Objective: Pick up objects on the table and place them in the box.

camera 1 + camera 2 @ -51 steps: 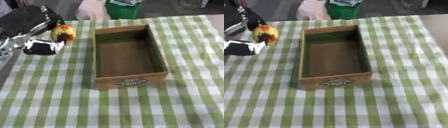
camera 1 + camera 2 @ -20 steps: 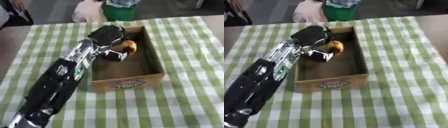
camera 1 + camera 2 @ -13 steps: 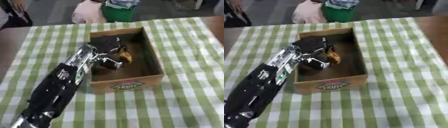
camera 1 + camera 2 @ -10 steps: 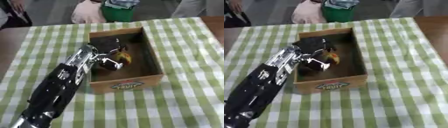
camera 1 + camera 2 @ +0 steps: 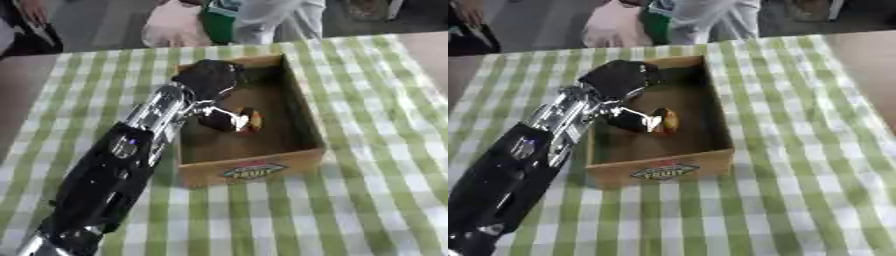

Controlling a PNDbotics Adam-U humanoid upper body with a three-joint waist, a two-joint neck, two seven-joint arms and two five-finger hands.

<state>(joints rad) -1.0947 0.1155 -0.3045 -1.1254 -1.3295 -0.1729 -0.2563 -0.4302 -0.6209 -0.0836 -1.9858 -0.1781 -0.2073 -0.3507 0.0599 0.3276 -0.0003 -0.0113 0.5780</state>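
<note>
An open cardboard box [image 5: 304, 112] with a fruit label on its front wall stands in the middle of the green-checked tablecloth [image 5: 385, 150]. My left arm comes in from the lower left, and my left hand [image 5: 208, 79] is inside the box near its left wall. Its fingers [image 5: 219, 120] are spread open beside a small yellow and red object [image 5: 252, 120], which sits low, at or just above the box floor. Whether the object rests on the floor I cannot tell. The rest of the box floor is bare. My right hand shows in neither view.
Beyond the table's far edge stand a pale pink bag [image 5: 173, 27] and a green container [image 5: 220, 20]. The table's bare brown edge [image 5: 22, 85] shows at the left. My forearm [image 5: 131, 150] lies across the cloth left of the box.
My left hand carried the yellow and red object from the far left of the table over the box and lowered it inside. The camera has also shifted.
</note>
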